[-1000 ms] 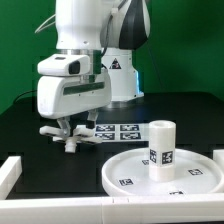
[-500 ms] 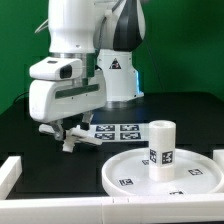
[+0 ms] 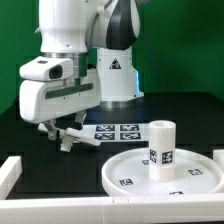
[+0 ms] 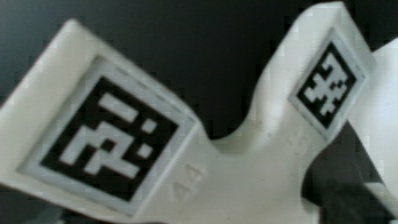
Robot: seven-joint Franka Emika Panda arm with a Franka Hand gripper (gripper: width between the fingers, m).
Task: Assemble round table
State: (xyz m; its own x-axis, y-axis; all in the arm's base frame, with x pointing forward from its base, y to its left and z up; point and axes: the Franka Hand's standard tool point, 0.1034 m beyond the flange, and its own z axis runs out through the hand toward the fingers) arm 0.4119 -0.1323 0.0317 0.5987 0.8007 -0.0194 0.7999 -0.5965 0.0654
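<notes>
The foot (image 4: pixel 231 150), resting on the table (image 3: pixel 25 142) at the open gripper at the exterior view's left, is best kept level and lowered squarely onto the 1 post (image 3: pixel 161 143) standing on the disc (image 3: pixel 118 171).

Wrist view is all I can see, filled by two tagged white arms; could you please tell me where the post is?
Observer: The post stands upright on the round disc, at the exterior view's right.
Operator: Thank you; is the foot piece near it?
Observer: No, the foot piece is apart from the disc, towards the exterior view's left, at the gripper.
Operator: Is anything else close by?
Observer: The marker board lies flat beside the foot piece, towards the exterior view's right.
</notes>
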